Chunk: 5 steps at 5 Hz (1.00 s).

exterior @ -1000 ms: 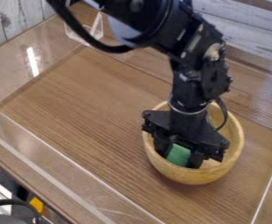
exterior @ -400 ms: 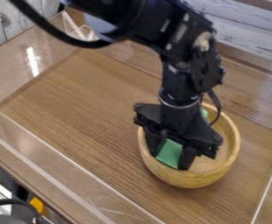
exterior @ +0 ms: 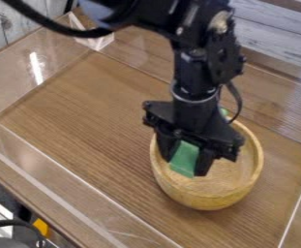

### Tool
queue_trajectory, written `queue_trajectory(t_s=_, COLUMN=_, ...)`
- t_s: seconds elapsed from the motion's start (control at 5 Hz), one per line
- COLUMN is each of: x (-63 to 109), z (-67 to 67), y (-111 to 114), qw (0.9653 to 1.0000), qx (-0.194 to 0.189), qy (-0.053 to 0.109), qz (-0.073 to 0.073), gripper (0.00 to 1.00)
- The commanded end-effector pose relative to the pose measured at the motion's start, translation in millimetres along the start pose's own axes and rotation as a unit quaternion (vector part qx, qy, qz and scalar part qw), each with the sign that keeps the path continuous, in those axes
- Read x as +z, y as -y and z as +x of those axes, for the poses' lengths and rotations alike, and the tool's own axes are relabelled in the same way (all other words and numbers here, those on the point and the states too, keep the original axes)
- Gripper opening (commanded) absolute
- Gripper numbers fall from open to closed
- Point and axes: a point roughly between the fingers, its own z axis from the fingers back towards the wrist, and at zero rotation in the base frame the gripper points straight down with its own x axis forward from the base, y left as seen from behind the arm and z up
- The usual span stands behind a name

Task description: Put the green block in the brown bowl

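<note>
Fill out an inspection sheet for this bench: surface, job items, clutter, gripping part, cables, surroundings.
Surface: brown wood-grain tabletop, pale edge strips
Job item 1: round light tan wooden bowl, upright on the tabletop
Job item 2: small green rectangular block, tilted at the end effector, over the bowl's near-left part; whether it touches the bowl cannot be told
Clutter: nothing seen loose on the tabletop
End effector: black, over the bowl, fingertips at the green block
Cables: black cable looping at upper left
Surroundings: pale panelled wall behind

Black robot arm: no readable text.
Round tan-brown wooden bowl: no readable lettering.
Brown wooden table: no readable signs.Black robot arm [exterior: 198, 73]: no readable text.
Round tan-brown wooden bowl [exterior: 204, 196]: no readable lettering.
Brown wooden table [exterior: 81, 121]: no readable signs.
</note>
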Motion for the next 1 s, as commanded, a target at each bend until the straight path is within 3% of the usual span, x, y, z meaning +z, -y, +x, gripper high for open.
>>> queue_trajectory(t_s=0.0, x=9.3, z=12.2, y=10, qw=0.9997, qx=-0.014, qy=0.018, qz=-0.008, gripper=0.0)
queue_trajectory(t_s=0.4, x=-5.7, z=38.1, y=6, qw=0.9987, qx=0.046, qy=0.015, qz=-0.013, gripper=0.0)
queue_trajectory(t_s=0.8, x=-10.9, z=33.4, y=13, qw=0.9964, qx=0.083, qy=0.009, qz=-0.017, gripper=0.0)
